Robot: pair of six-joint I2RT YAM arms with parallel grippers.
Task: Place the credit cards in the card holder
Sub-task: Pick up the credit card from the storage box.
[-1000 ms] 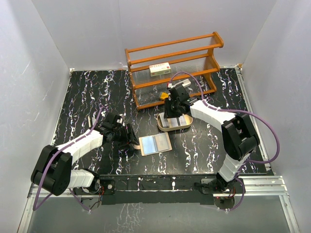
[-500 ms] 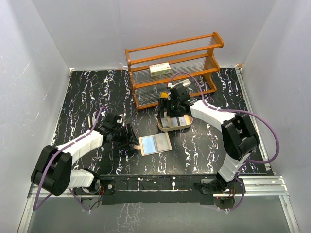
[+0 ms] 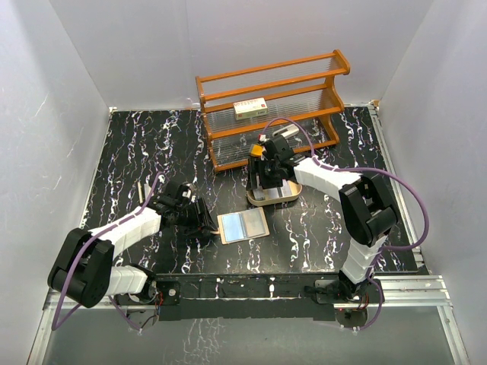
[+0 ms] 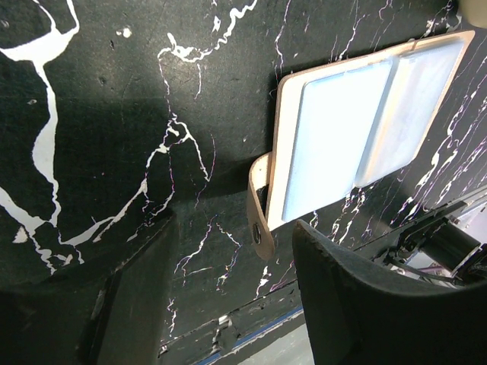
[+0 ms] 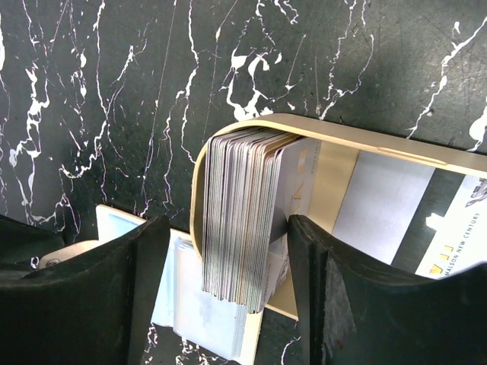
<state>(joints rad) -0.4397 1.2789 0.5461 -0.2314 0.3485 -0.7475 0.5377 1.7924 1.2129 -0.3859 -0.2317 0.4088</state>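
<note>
- Stack of credit cards (image 5: pixel 236 198) on edge in the tray (image 5: pixel 380 142) shows only in the right wrist view; right gripper (image 5: pixel 228 228) straddles it, jaws wide, gripping nothing
- Card holder (image 3: pixel 243 226) lies open at the tray's 7 o'clock, bare table (image 3: pixel 152 144) around it
- Left gripper (image 3: pixel 199 220) at its 9 o'clock, spread, empty
- Cut-off print reads "NEW CENTUR"

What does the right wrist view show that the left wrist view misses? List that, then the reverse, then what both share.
Only the right wrist view: a stack of credit cards standing on edge in the oval tray, with the right fingers on either side of it.
Only the left wrist view: the snap flap and both pale pockets in full, with the left fingers apart.
Both: the open card holder, only partly visible from the right wrist, and the black marbled table.
</note>
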